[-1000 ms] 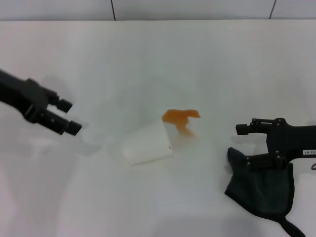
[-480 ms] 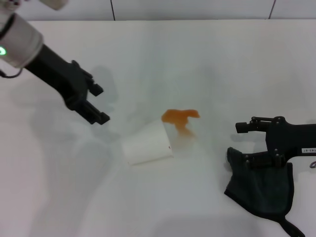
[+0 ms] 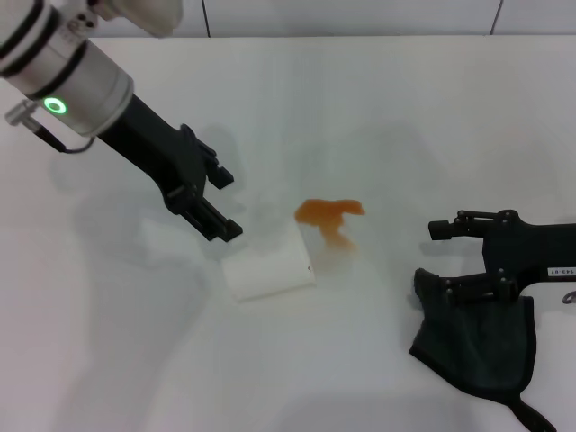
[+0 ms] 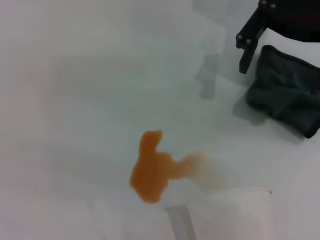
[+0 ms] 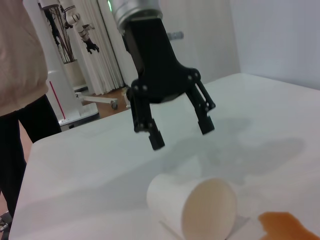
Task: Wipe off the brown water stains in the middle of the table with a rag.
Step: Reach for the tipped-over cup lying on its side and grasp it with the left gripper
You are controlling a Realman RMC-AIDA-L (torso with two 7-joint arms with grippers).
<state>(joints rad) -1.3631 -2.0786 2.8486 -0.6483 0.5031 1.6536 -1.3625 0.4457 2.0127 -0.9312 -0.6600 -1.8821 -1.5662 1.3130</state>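
The brown water stains (image 3: pixel 328 214) (image 4: pixel 152 170) (image 5: pixel 287 227) lie in the middle of the white table (image 3: pixel 378 108). A white paper cup (image 3: pixel 270 264) (image 5: pixel 195 207) lies on its side just left of them, its mouth toward the stain. My left gripper (image 3: pixel 225 205) (image 5: pixel 181 133) hangs open above the cup's closed end, nothing between its fingers. The dark rag (image 3: pixel 477 337) (image 4: pixel 287 95) lies crumpled at the front right. My right gripper (image 3: pixel 434 256) stands open at the rag's back edge, one finger over the cloth and the other clear of it.
A tiled wall edge (image 3: pixel 351 22) runs behind the table's far side. In the right wrist view a person in a beige top (image 5: pixel 17 55) stands beyond the table, with another robot stand (image 5: pixel 67 45) behind.
My left arm has swung in from the far left toward the centre, ending over the cup. The right gripper, rag, cup and stain have stayed put.
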